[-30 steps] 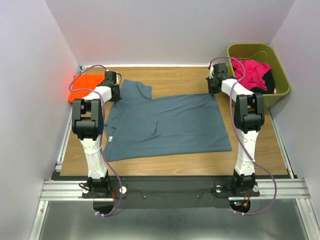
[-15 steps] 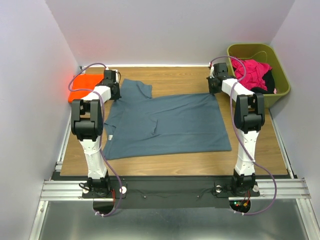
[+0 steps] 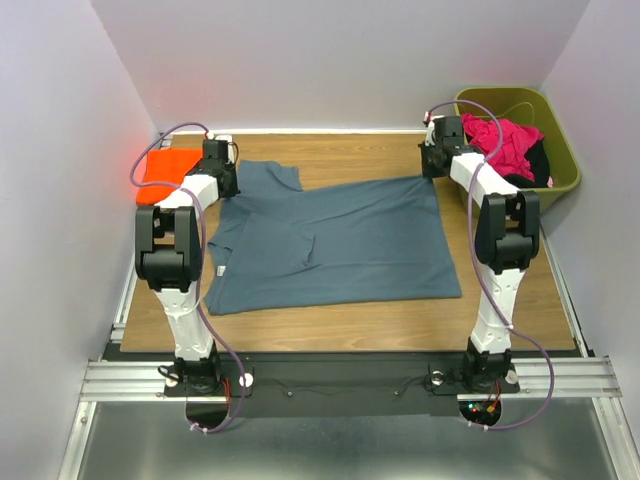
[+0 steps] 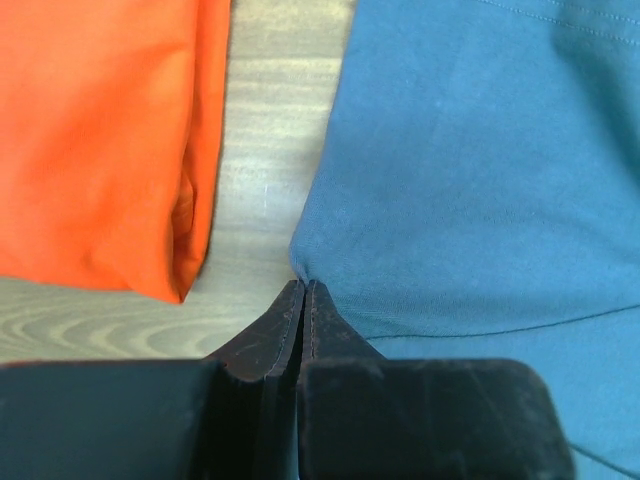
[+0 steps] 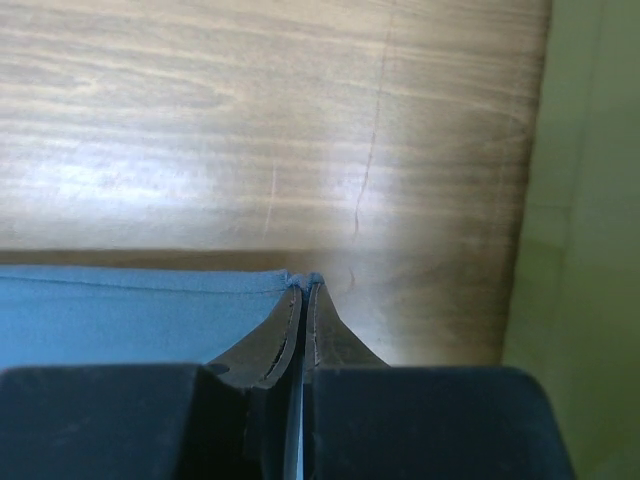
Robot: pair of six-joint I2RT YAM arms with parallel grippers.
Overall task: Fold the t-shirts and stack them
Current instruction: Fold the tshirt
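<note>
Olive bin [image 3: 556, 196] is sitting at the far right corner, on the table [image 3: 500, 310] top. It's holding a heap of magenta cloth [image 3: 505, 145] w/ something black [image 3: 540, 162] tucked at its right side; can't tell what the black item is. From the right wrist view the bin's wall [image 5: 590, 200] is showing as a green strip just right of the wood [image 5: 250, 120].

Left gripper [image 4: 303, 290] is sitting at the far left w/ jaws pressed together, no gap btwn them, tips pinching the edge of the blue-grey t-shirt [image 4: 470, 170] where the cloth is coming to a point. Right gripper [image 5: 305, 285] is doing the same at the far right: jaws squeezed tight, nipping the shirt's hem corner [image 5: 120, 310], close to the bin.

The blue-grey t-shirt [image 3: 330, 245] is lying spread across the middle of the table, one sleeve [image 3: 275, 178] pointing far-left, its far edge stretching btwn the two grippers [image 3: 222, 180] [image 3: 432, 170].

The orange t-shirt [image 3: 165, 168] is lying folded in the far left corner, just left of the left gripper. In the left wrist view it [image 4: 100, 140] is sitting beside the blue one, a strip of bare wood [image 4: 270, 150] btwn them, not touching.
</note>
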